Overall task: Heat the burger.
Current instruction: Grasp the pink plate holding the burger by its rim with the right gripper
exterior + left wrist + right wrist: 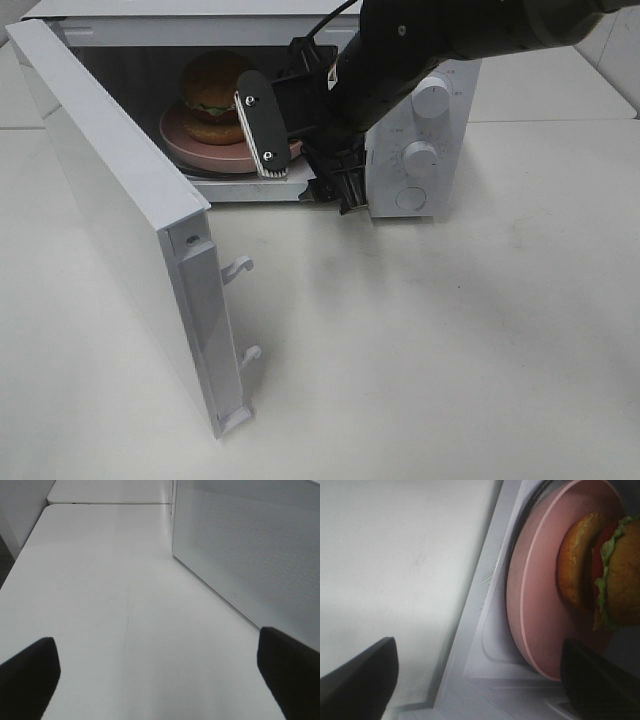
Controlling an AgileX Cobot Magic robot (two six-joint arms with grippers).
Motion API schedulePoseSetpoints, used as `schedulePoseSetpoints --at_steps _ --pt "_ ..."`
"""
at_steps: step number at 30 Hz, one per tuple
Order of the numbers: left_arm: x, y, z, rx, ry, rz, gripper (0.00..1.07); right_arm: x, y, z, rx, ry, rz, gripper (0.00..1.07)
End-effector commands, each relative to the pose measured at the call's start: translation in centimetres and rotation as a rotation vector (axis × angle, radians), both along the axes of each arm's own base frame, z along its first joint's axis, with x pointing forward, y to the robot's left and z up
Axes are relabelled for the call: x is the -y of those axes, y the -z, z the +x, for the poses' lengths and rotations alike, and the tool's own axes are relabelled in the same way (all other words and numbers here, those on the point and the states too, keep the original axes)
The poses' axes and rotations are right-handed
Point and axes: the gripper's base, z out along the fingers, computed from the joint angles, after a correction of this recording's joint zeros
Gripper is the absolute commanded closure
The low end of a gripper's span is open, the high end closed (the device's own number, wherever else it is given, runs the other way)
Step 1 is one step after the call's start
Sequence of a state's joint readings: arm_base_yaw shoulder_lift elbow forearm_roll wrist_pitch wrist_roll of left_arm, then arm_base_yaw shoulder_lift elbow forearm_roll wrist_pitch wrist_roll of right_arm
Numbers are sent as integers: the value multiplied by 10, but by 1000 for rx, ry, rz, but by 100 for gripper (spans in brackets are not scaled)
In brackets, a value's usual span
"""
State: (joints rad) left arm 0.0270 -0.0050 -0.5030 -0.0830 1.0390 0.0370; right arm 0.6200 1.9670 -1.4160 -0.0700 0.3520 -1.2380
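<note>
Inside the open microwave (pixel 452 135), the burger (pixel 212 92) sits on its pink plate (pixel 205 152), and we fear our right gripper (pixel 310 186), jaws spread empty at the mouth, could snag the plate's rim while backing out; our left gripper (pixel 160 675) gapes empty too.

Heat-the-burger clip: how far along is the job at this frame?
Done: the burger sits on the pink plate inside the microwave. In hand: the right gripper is at the oven mouth, open and holding nothing; the left gripper hangs open over the table beside the door. Left: shut the wide-open door and set the dials.
</note>
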Motion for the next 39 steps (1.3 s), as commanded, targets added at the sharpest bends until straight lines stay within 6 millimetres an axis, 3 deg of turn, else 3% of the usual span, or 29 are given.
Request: schedulePoseSetpoints --at_steps 1,20,25,39 --pt "0 1 -2 15 5 2 6 -8 1 9 9 11 19 23" --pt "0 1 -2 15 5 2 6 -33 30 44 -23 38 15 26" --pt "0 1 -2 15 5 2 6 -44 40 61 -16 80 42 28" --pt "0 1 -2 15 5 2 6 -47 62 80 -43 141 59 30"
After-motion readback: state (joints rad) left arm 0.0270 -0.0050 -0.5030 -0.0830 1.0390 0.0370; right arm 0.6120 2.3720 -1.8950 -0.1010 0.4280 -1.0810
